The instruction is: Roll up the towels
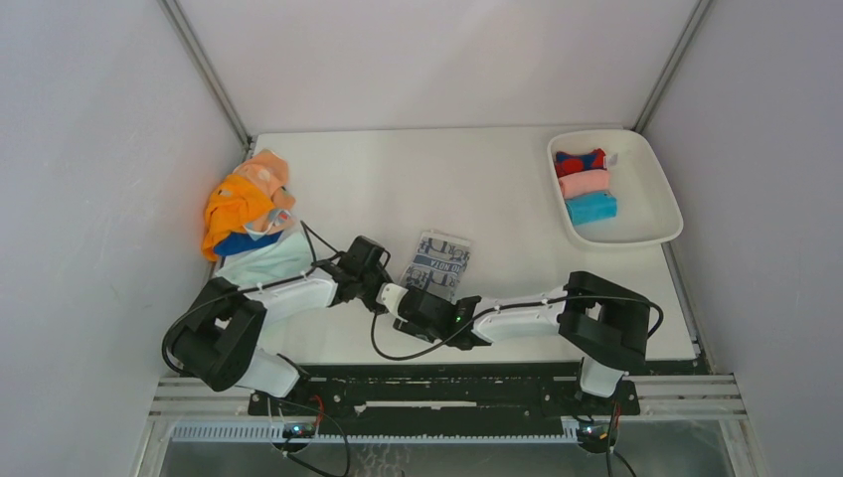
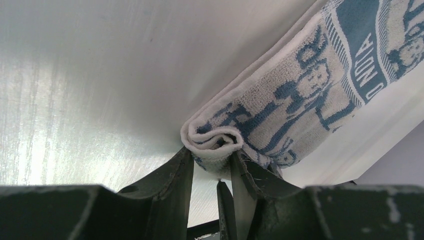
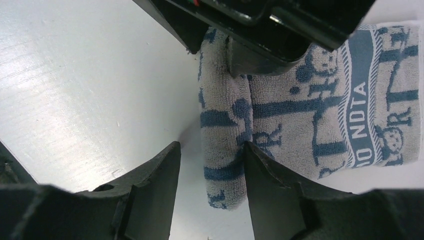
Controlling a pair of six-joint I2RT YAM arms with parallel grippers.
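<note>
White towel w/ blue-grey print (image 1: pixel 439 260) lies flat mid-table (image 1: pixel 398 179), its near edge curled into a tight roll. L gripper (image 2: pixel 212 162) is pinched on the roll's end, both fingers (image 2: pixel 172 175) pressing into the terry. R gripper (image 3: pixel 210 150) straddles the roll approx half-wide: one finger touches it, the other stands off w/ bare table between. Orange towel (image 1: pixel 234 209) & mint towel (image 1: pixel 266 260) are heaped at the table's L edge. White tray (image 1: pixel 658 221) at far R holds 3 rolls: red-and-blue towel (image 1: pixel 580 161), pink towel (image 1: pixel 584 184), bright blue towel (image 1: pixel 591 208).
</note>
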